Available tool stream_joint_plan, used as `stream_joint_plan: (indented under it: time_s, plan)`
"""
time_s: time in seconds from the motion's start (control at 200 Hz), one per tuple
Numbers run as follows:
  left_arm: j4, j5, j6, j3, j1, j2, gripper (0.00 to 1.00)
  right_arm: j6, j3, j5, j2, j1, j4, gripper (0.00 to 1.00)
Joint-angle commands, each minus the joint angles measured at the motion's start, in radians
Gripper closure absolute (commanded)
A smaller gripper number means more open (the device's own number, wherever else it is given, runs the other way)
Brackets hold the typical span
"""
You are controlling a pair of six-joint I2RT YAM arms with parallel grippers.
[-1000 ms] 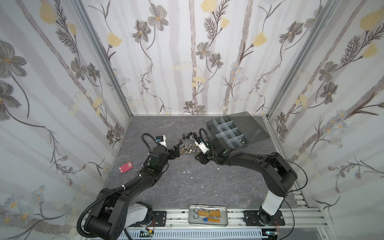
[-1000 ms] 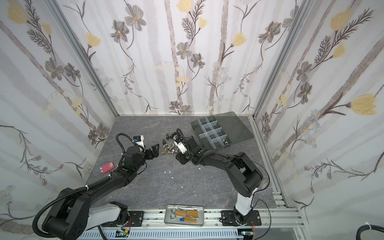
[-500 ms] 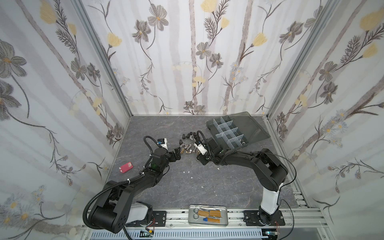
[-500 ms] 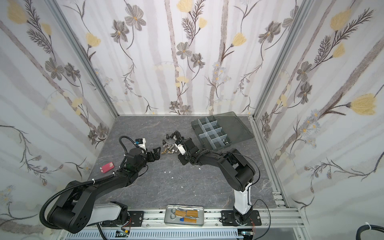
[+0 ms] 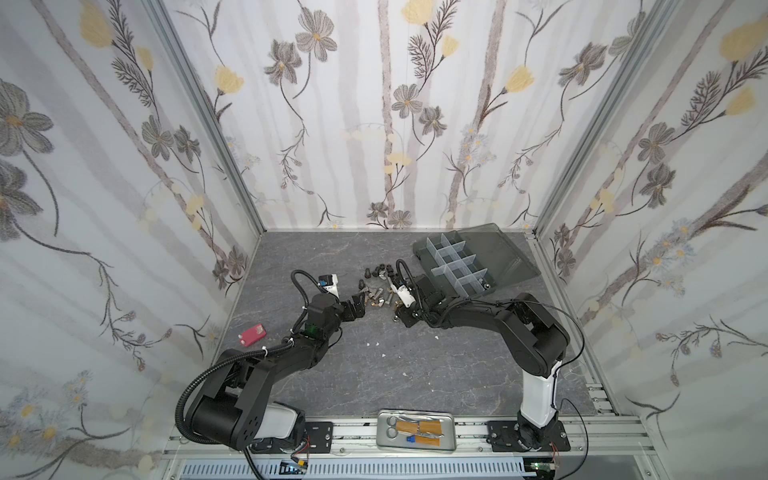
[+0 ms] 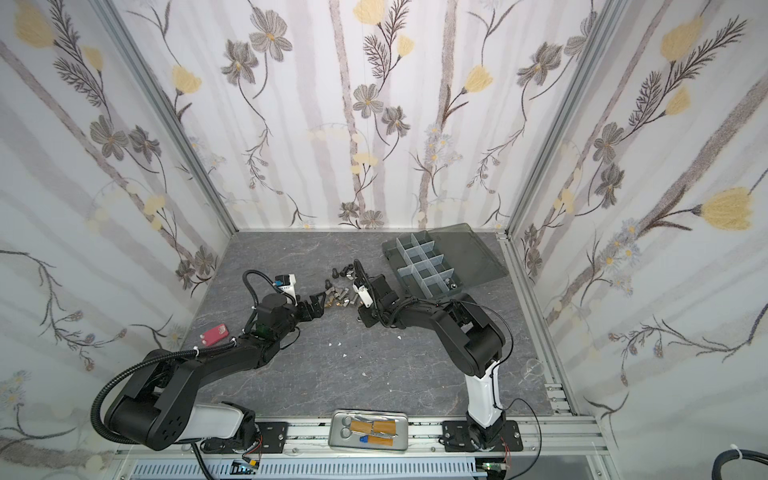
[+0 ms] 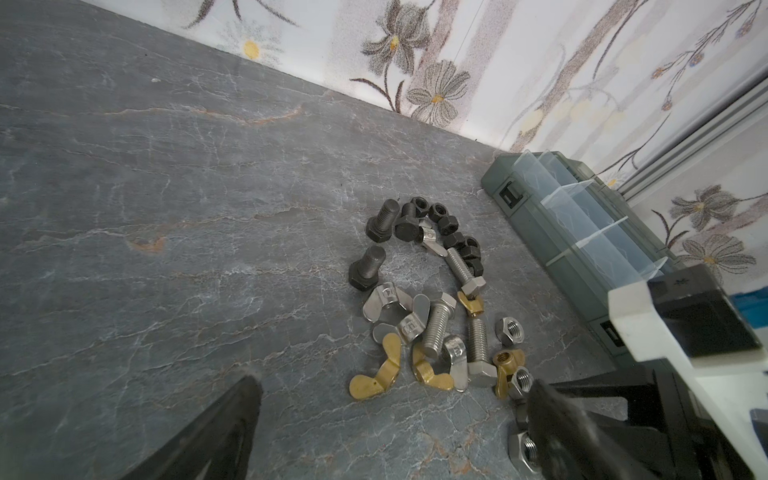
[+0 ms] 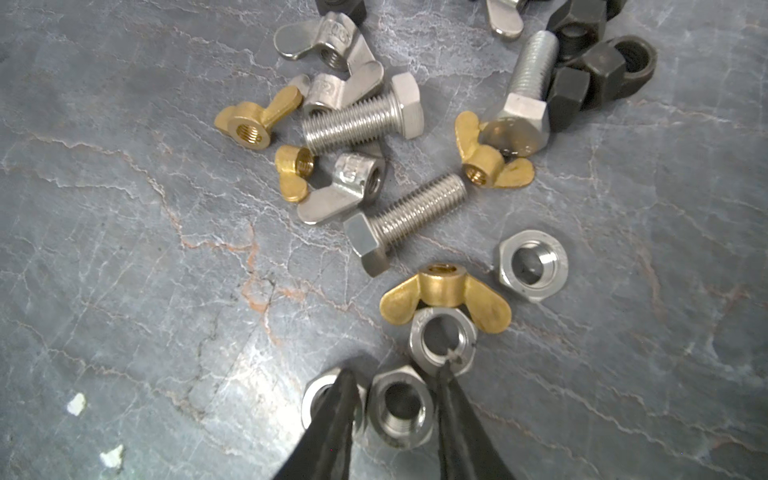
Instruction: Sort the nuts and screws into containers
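Top views both: dark grey veined surface point(image 5: 415, 374), walled on three sides by floral paper point(image 5: 374, 104).

- Organizer box point(image 5: 453, 266) sits at the far right corner, its smoky lid point(image 5: 498, 245) laid open toward the right edge.
- One of its cells point(image 6: 451, 285), at the box's near end, holds a few small silver pieces. They are too small to name.
- Fasteners point(image 5: 378, 286) are heaped just left of the box, toward the far edge.
- Red block point(image 5: 251, 334) lies by the left edge. White specks point(image 5: 374, 344) lie mid-surface.
- Metal tray point(image 5: 449, 441) with scissors sits on the rail beyond the near edge.
- Left tool point(image 5: 355, 305) is at the heap's left margin, jaws spread wide.
- Right tool point(image 5: 400, 318) is down at the heap's near right side, its tips hidden under the arm.

Left wrist view adds black bolts point(image 7: 376, 224) and black nuts at the heap's far end.

Right wrist view alone shows the right tool's fingers point(image 8: 345, 399) standing close on either side of a silver hex nut point(image 8: 401, 405) flat on the surface. Whether they pinch it, I cannot tell. A brass wing nut point(image 8: 444, 299) lies just beyond.
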Motion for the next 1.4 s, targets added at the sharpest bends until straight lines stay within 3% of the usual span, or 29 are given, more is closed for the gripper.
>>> stream_joint_plan:
  time_s: [0.0, 0.445, 0.55, 0.809, 0.929, 1.039, 1.119, 1.399]
  plan:
    - [0.038, 0.006, -0.005, 0.017, -0.009, 0.013, 0.0, -0.008, -0.016, 0.029, -0.003, -0.003, -0.049, 0.67]
    - [0.038, 0.004, 0.002, 0.069, -0.035, 0.077, 0.0, -0.003, -0.04, 0.047, -0.046, -0.019, -0.076, 0.71]
    - [0.034, 0.002, 0.003, 0.073, -0.04, 0.075, 0.0, 0.006, -0.022, 0.046, -0.024, -0.022, -0.087, 0.66]
    - [0.03, -0.011, 0.017, 0.077, -0.043, 0.07, 0.0, 0.024, -0.034, 0.022, -0.08, -0.054, -0.081, 0.77]
    - [0.033, -0.007, 0.016, 0.085, -0.044, 0.078, 0.0, 0.017, -0.04, 0.018, -0.077, -0.065, -0.082, 0.77]
    - [0.034, -0.005, 0.015, 0.089, -0.045, 0.081, 0.0, 0.009, -0.04, 0.009, -0.066, -0.068, -0.084, 0.7]
    - [0.03, -0.006, 0.02, 0.09, -0.045, 0.081, 0.0, 0.003, -0.041, -0.006, -0.069, -0.066, -0.08, 0.56]
    - [0.04, 0.005, 0.025, 0.093, -0.047, 0.086, 0.0, -0.005, -0.028, 0.002, -0.025, -0.061, -0.08, 0.55]
